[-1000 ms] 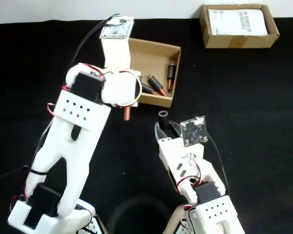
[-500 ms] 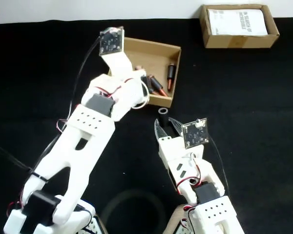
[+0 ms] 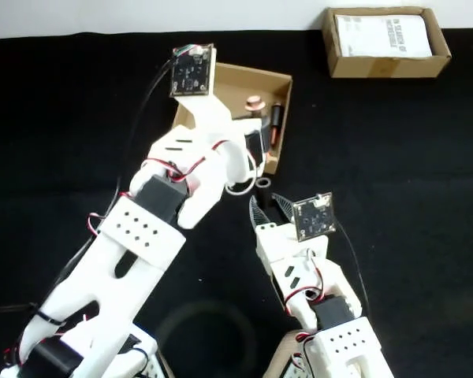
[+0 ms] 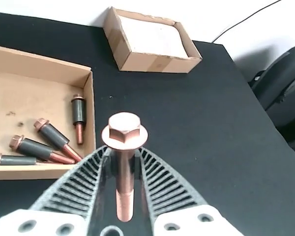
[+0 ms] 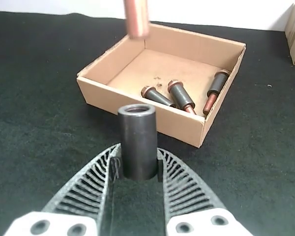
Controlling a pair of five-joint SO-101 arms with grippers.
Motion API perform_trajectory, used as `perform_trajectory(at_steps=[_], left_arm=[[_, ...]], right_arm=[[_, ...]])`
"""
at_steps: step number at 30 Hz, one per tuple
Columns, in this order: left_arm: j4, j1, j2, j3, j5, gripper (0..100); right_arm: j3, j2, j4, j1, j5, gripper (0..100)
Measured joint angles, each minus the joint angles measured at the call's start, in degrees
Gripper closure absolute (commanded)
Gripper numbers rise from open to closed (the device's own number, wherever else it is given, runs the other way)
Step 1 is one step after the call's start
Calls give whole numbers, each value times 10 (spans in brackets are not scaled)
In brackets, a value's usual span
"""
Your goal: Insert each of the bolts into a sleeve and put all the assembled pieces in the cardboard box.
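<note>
The left gripper (image 4: 123, 153) is pinched on a copper bolt (image 4: 124, 133). Its two ribbed fingers (image 4: 81, 184) press the shank from either side. The hexagonal head stands clear above the fingertips and the plain end hangs down below the fingers. In the high view the head (image 3: 255, 102) faces upward, so the bolt's long axis is close to upright, head up and tip down.

Beyond this gripper lies the cardboard box (image 4: 91, 105), with four finished pieces (image 4: 51, 138) lying flat inside.

The right gripper (image 5: 137, 150) is closed on a dark sleeve (image 5: 137, 135), which stands upright between the fingertips with its open mouth facing up. From this hand the bolt's tip (image 5: 136, 18) hangs above the sleeve, on the side toward the box (image 5: 137, 105), and almost in line with the bore from side to side. How far past the mouth it sits, toward the box, cannot be told from the wrist view. The high view puts the sleeve (image 3: 262, 183) just beside the left gripper (image 3: 253, 146), on its side away from the box.

Both long axes look roughly parallel. The next move likely needs the tip brought squarely over the mouth, then lowered straight down. The left arm is the one to move, while the right steadies the sleeve.
</note>
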Motion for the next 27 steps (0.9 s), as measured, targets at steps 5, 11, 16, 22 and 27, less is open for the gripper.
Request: perform_trajectory(at_steps=[5,11,16,22,27], left_arm=[[1,0,-2,27,0,992],[0,2,-3,60,0,992],[-30,14,-4,88,0,992],[-76,18,-3,124,0,992],[-83,39,-4,144,-1,992]], right_arm=[[0,-1,0,0,0,991],[0,-1,0,0,0,991],[0,-1,0,0,0,991],[0,-1,0,1,0,991],[0,-1,0,2,0,991]])
